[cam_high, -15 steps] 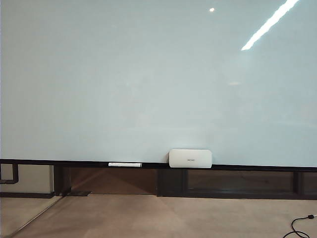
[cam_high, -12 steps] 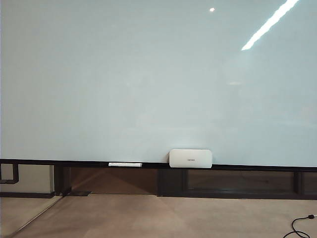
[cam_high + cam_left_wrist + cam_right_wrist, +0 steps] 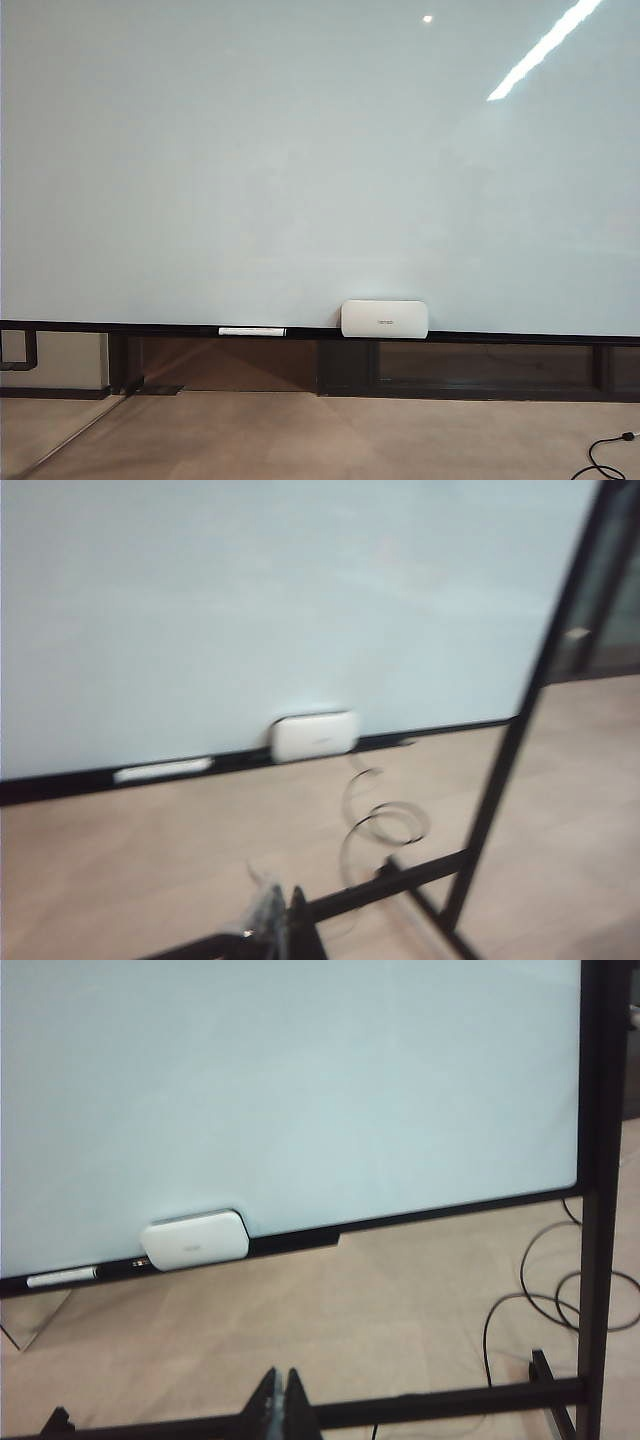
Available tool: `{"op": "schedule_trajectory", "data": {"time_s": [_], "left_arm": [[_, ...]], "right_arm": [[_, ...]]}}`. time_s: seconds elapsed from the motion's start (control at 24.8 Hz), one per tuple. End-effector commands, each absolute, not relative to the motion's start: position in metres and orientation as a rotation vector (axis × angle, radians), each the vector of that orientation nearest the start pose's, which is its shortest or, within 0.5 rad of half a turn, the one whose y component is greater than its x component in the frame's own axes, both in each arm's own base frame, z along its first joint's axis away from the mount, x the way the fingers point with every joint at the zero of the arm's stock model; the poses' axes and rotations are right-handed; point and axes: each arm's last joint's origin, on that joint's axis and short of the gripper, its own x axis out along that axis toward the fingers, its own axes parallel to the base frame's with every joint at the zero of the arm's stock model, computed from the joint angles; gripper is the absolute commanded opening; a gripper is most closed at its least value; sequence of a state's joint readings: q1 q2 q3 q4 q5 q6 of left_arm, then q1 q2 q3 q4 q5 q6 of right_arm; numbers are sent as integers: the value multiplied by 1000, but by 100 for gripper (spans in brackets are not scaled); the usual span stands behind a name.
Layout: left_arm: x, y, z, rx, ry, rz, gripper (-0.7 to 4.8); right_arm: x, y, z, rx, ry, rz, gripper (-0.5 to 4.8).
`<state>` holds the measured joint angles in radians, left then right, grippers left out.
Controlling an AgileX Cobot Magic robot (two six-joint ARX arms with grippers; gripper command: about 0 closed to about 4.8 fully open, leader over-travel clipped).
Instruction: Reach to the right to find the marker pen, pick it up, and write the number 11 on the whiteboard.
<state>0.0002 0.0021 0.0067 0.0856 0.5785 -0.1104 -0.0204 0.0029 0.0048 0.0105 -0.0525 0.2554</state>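
The right gripper [image 3: 279,1392] shows at the edge of the right wrist view with its two dark fingertips pressed together, closed on nothing, hanging in front of a black frame bar [image 3: 430,1402] and well apart from the whiteboard [image 3: 290,1090]. The left gripper [image 3: 281,920] appears in the left wrist view, blurred; its dark fingertips look drawn together with no object between them, so it reads as closed and empty, also far back from the board. Neither gripper nor arm shows in the exterior view. There the whiteboard [image 3: 300,160] fills nearly the whole picture, glossy and pale bluish white, with two bright light reflections near its upper right and no strokes drawn on it. Along its foot runs the black bottom rail [image 3: 500,338]. A small white rounded box [image 3: 384,319] sits on that rail, touching the board, a little right of the middle. Left of the box, apart from it, a long thin white stick [image 3: 252,331] lies flat along the rail. The marker pen is that white stick, and it can be made out in all three views. A black cable [image 3: 603,456] curls on the tan floor at the lower right of the exterior view, and more loops of cable [image 3: 545,1305] lie on the floor beyond the frame in the right wrist view.
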Motion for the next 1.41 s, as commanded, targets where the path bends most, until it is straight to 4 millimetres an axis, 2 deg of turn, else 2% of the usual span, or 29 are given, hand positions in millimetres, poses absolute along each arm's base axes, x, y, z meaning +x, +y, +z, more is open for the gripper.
{"op": "schedule_trajectory", "data": {"time_s": [0.04,0.24,0.36,0.52,0.69,0.73,0.85,0.93,0.97,1.01,1.05,1.21,1.33,1.41], "left_arm": [[89,-19,186,-105,-158,-647,-5],[88,-26,184,-120,-126,-729,-5],[87,-29,184,-117,-127,-761,-5],[87,-29,187,-112,-158,-764,-5],[88,-29,189,-115,-152,-762,-5],[90,-30,189,-111,-145,-760,-5],[93,-30,188,-97,-133,-757,-5],[95,-30,186,-80,-122,-749,-5],[96,-30,185,-72,-114,-736,-5],[97,-30,185,-72,-108,-736,-5],[98,-30,184,-68,-103,-728,-5],[100,-30,182,-46,-90,-709,-5],[102,-30,181,-17,-91,-683,-5],[103,-30,181,-8,-93,-680,-5]], "right_arm": [[97,-1,175,259,-93,29,-6],[92,-3,195,242,-174,-32,-6],[88,-3,215,229,-215,-31,-6],[94,-3,241,228,-195,-42,-6],[122,-5,279,177,-191,-68,-6],[137,-5,290,154,-175,-77,-5],[174,-17,304,124,-144,-150,-5],[200,-31,306,130,-100,-120,-6],[216,-44,306,126,-94,-143,-4],[222,-51,304,125,-93,-156,6],[234,-65,301,126,-71,-193,36],[254,-105,285,94,1,-265,43],[264,-119,271,51,21,-283,45],[274,-127,255,31,37,-225,53]]}}
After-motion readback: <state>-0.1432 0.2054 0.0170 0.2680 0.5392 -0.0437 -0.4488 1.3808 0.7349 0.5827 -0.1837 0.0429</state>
